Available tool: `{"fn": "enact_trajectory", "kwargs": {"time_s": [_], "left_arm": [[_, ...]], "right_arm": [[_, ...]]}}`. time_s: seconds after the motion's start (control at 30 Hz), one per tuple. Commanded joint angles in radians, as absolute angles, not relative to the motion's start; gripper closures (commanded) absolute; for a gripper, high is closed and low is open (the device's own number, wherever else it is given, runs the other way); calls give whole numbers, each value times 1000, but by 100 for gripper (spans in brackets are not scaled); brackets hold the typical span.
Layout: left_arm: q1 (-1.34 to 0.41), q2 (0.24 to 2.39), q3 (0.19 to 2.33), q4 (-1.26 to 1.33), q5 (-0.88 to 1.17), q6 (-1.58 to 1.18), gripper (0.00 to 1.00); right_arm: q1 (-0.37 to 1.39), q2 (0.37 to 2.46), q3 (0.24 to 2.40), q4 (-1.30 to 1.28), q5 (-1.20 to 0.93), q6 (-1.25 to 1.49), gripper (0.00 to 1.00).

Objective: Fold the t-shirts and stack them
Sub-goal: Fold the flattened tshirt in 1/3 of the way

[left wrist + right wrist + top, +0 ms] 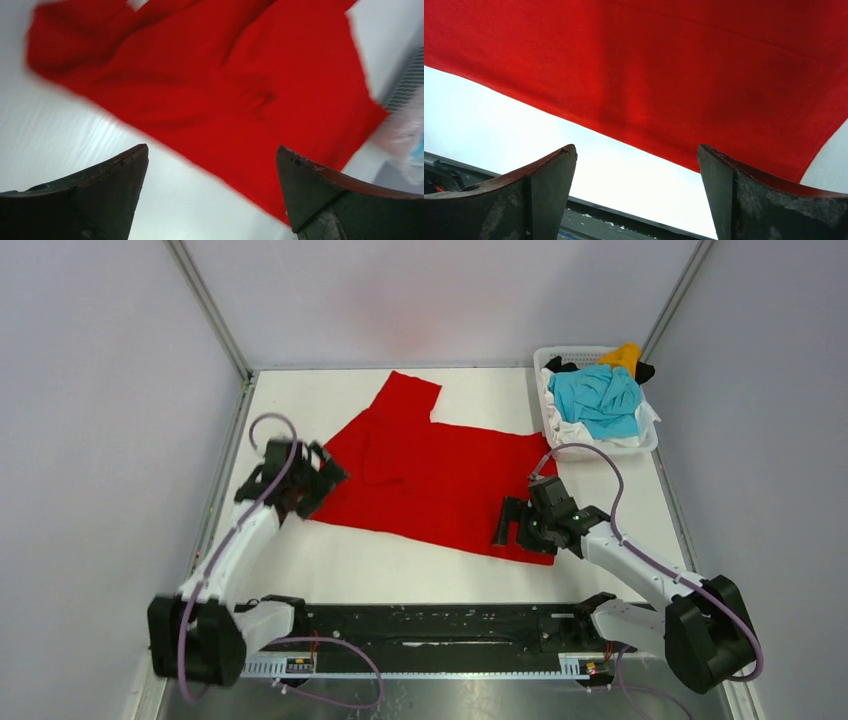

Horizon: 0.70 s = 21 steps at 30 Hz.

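- Currently the red t-shirt (440,480) is spread flat on the table (400,570). One sleeve points to 12 o'clock, and the long near edge runs from 9 o'clock to roughly 4 o'clock.
- The remaining t-shirts (605,400) are heaped in the basket (548,360) at 2 o'clock, well apart from either arm.
- The left gripper (322,480) is placed at the cloth's 9 o'clock end. Its jaws are spread fully and nothing is held. From it the shirt lies toward 3 o'clock.
- The right gripper (512,526) is placed at the near 4 o'clock corner. Its jaws are likewise spread wide and empty. In the wrist view the hem is seen just ahead of the fingertips.
- Contact with the cloth cannot be told for either gripper.
- Judgement: each arm is nearest to its own end of the near edge, so a two-arm pinch along that edge is expected. A fold toward 12 o'clock would follow.
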<state>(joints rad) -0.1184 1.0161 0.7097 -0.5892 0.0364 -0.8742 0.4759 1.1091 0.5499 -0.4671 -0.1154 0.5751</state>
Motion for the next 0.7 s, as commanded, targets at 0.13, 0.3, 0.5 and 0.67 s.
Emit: {"fn": "enact_trajectory", "kwargs": {"time_s": [0.13, 0.3, 0.5, 0.67], "left_arm": [[-121, 1586, 1085, -283, 188, -844, 1], [-120, 1743, 1103, -327, 82, -819, 1], [-116, 1629, 907, -368, 18, -789, 1], [-115, 1441, 719, -459, -40, -792, 1]], "right_arm": [[484, 1101, 640, -442, -116, 587, 1], [484, 1024, 648, -457, -60, 592, 0], [485, 970, 661, -473, -31, 581, 1], [484, 961, 669, -467, -27, 564, 0]]}}
